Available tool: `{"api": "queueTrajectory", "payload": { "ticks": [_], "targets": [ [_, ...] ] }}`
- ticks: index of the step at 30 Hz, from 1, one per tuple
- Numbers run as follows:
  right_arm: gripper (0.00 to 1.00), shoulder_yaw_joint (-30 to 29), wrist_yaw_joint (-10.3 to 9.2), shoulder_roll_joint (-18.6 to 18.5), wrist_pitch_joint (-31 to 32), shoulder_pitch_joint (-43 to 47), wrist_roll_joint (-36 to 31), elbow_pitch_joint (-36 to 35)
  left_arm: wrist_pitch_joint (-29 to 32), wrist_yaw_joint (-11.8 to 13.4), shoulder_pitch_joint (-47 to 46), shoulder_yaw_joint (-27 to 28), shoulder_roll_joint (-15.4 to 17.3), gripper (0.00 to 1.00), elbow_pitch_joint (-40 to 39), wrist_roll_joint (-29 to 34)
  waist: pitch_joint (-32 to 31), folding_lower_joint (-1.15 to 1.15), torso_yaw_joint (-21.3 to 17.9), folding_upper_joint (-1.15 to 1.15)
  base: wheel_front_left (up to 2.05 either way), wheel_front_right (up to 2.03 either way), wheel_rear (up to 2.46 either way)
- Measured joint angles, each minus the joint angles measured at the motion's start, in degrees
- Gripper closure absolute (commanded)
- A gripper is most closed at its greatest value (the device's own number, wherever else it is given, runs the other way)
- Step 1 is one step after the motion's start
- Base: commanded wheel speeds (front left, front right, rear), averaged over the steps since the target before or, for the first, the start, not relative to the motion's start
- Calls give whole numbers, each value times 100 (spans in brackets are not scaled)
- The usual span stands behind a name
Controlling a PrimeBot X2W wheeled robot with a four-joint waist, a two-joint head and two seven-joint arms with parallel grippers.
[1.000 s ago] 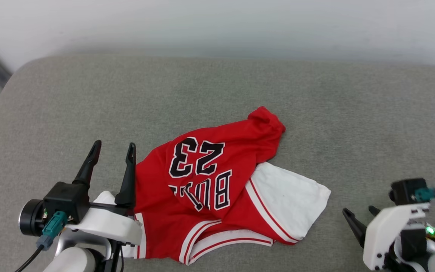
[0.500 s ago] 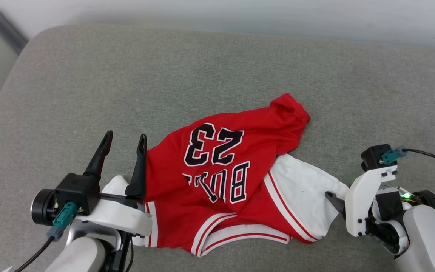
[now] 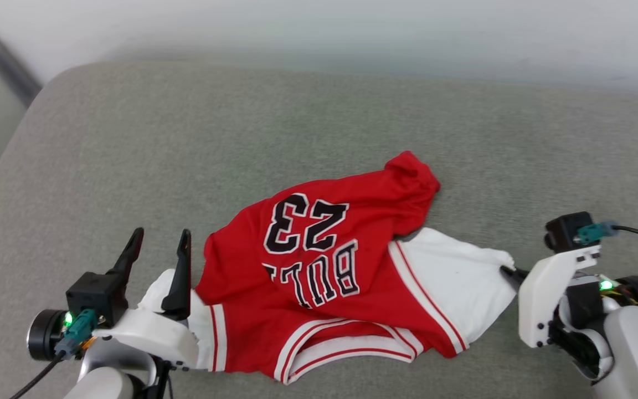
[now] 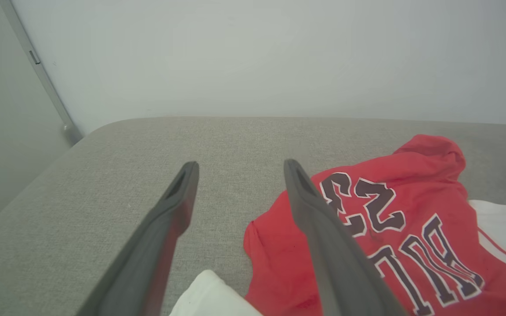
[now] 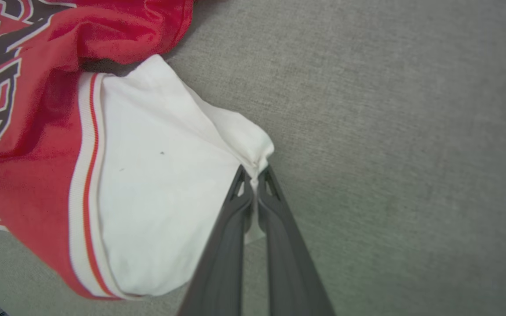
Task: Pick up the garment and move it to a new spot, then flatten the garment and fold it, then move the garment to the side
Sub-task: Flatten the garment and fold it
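One sleeve (image 5: pixel 156 175) pinched, shirt (image 3: pixel 319 277) crumpled on the cushion (image 3: pixel 297 122).
We see our right gripper (image 5: pixel 255 175) clamped on the white sleeve's outer edge, fabric bunched at its tips. Our left gripper (image 3: pixel 161 235) hovers with fingers apart over the shirt's left edge. The shirt lies near the cushion's front, print upside down to us.

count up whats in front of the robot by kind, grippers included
garment: 1
grippers: 2 (left gripper open beside the garment, right gripper shut on the garment at a white sleeve corner)
grey cushion: 1
total: 4
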Motion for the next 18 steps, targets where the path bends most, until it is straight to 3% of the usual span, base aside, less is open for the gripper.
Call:
{"api": "queueTrajectory", "payload": {
  "ticks": [7, 12, 18],
  "targets": [
    [100, -814, 0, -18, -226, 487, -256, -468, 393, -145, 213, 112, 289, 0, 107, -355, -228, 0, -395, 0, 0, 0, 0],
    [100, -1406, 0, 78, -185, 915, -456, -765, 1107, -520, 271, 37, 541, 0, 339, -800, -344, 0, -639, 0, 0, 0, 0],
    [100, -1645, 0, 313, -73, 1284, -561, -1061, 2440, -1021, 510, -124, 969, 0, 586, -1590, -406, 0, -865, 0, 0, 0, 0]
  ]
}}
